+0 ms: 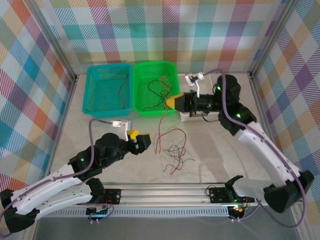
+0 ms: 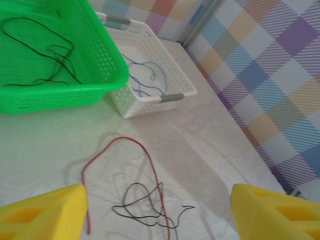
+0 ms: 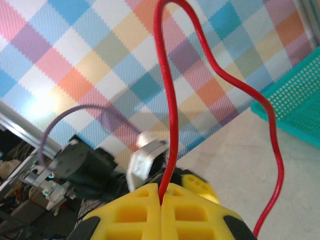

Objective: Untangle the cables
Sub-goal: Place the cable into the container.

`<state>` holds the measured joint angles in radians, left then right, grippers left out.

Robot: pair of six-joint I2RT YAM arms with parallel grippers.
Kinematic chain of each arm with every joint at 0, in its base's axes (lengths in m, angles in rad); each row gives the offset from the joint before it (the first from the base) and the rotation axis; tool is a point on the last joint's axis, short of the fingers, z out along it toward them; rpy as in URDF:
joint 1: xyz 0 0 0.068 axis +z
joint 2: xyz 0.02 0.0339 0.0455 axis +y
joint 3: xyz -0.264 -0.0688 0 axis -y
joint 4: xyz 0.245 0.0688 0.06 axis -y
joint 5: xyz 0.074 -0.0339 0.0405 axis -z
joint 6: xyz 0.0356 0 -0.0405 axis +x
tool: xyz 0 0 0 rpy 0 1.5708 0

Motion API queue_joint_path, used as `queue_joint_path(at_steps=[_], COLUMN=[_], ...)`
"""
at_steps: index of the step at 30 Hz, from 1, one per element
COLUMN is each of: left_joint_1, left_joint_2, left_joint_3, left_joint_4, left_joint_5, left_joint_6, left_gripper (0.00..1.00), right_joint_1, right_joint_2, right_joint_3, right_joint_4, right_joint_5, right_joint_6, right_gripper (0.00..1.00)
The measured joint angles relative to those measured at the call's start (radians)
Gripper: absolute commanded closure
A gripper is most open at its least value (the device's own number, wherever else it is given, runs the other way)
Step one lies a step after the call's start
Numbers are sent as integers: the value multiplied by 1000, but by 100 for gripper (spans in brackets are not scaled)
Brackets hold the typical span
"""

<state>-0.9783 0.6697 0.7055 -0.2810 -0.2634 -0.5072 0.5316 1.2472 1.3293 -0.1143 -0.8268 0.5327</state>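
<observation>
Plaid walls (image 1: pixel 165 30) ring a pale worktop (image 1: pixel 215 155). A loose tangle of cables (image 1: pixel 173 152) lies mid-worktop, red and black strands crossing. The left end effector (image 2: pixel 157 212) hovers to the left of it, spread wide and gripping nothing. The right end effector (image 3: pixel 161 196) is pinched tight on a red cable (image 3: pixel 169 100) near the green basket (image 1: pixel 150 111) (a few thin strands lie inside it).
</observation>
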Motion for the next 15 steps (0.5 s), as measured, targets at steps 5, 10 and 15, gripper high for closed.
queue_joint_path(at_steps=[5,10,15], left_joint_1=[6,19,25], left_joint_2=[-100,-180,-215], left_joint_3=[3,23,111], left_joint_4=[-137,-192,-186], left_joint_5=[-114,-194,-271], left_joint_6=[-2,4,56], left_gripper=[21,7,0], right_joint_1=[15,64,150], right_joint_2=[273,448,490], right_joint_3=[219,378,425], right_joint_4=[-39,-114,-216], right_joint_5=[-6,-73,-115], right_joint_6=[2,-40,-158], right_gripper=[100,100,100])
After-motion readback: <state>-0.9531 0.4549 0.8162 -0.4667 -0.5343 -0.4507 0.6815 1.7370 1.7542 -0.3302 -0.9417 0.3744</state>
